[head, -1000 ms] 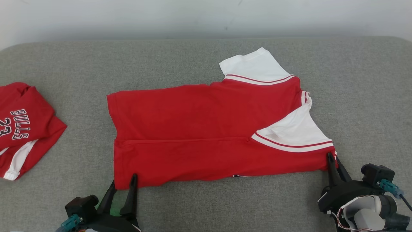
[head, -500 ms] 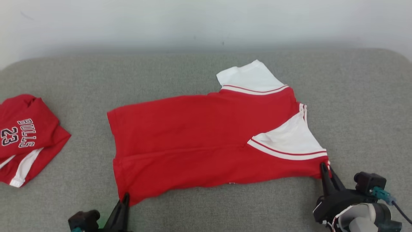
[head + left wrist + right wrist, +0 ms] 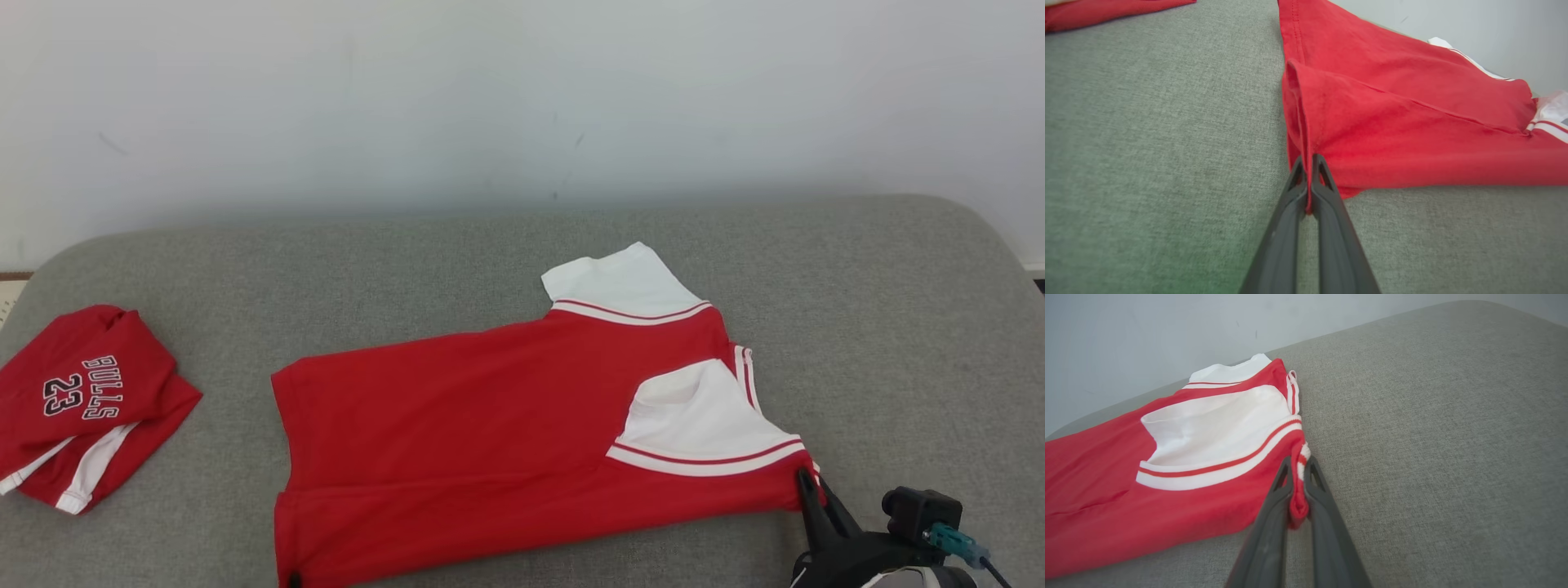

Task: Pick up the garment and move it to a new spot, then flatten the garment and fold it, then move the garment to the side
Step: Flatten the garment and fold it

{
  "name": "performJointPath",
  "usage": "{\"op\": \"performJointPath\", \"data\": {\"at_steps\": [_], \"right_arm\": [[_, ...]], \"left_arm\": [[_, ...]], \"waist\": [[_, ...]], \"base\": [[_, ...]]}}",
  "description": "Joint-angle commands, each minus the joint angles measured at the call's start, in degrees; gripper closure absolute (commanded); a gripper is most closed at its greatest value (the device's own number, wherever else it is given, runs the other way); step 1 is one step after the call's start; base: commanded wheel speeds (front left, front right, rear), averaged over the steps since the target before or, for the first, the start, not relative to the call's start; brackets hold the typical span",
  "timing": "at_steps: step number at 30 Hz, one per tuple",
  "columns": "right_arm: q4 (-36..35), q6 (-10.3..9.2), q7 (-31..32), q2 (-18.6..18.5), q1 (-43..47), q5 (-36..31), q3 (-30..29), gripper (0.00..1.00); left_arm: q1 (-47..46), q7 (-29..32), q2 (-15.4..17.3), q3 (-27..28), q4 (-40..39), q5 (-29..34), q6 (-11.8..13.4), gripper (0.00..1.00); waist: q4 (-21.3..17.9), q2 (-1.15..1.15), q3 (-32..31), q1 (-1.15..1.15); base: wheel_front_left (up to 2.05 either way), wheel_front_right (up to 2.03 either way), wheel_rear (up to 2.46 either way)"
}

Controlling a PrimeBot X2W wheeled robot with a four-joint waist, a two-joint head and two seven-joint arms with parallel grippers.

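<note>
Our shirt [image 3: 490,425], red with white sleeves, lies spread across the grey cushion [image 3: 898,327]. Our left gripper [image 3: 1308,161] is pinched tight on the shirt's hem corner, where a fold of cloth stands raised. Our right gripper [image 3: 1296,463] is clamped on the opposite near corner, just below the white sleeve. A second red jersey [image 3: 82,408] lies bunched well apart to our left, before a pale wall [image 3: 490,98].

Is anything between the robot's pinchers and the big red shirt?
No, nothing is in between. The left gripper is pinched shut on one near corner of the red shirt. The right gripper is pinched shut on its other near corner.
</note>
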Motion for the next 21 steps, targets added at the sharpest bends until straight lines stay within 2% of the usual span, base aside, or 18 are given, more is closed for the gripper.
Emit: {"op": "performJointPath", "data": {"at_steps": [1, 9, 21], "right_arm": [[-0.16, -0.08, -0.01, -0.57, 1.07, 0.55, 0.27, 1.0], [-1.11, -0.08, -0.01, -0.84, 3.8, 1.52, 2.81, 1.0], [-2.67, -0.08, -0.02, -1.19, 6.75, 2.61, 2.75, 0.98]], "left_arm": [[1.26, -0.05, 1.0, 0.54, 0.71, 0.37, 0.06, 1.0], [1.56, -0.05, 2.26, 2.59, 2.73, 2.28, 0.07, 1.0], [1.38, -0.05, 1.28, 5.73, 4.62, 4.94, 0.09, 1.0]], "waist": [[-0.39, 0.0, -1.35, 0.01], [-0.92, 0.0, -2.8, 0.01], [-1.04, 0.0, -1.94, 0.01]], "base": [[0.0, 0.0, 0.0], [0.0, 0.0, 0.0], [0.0, 0.0, 0.0]]}}
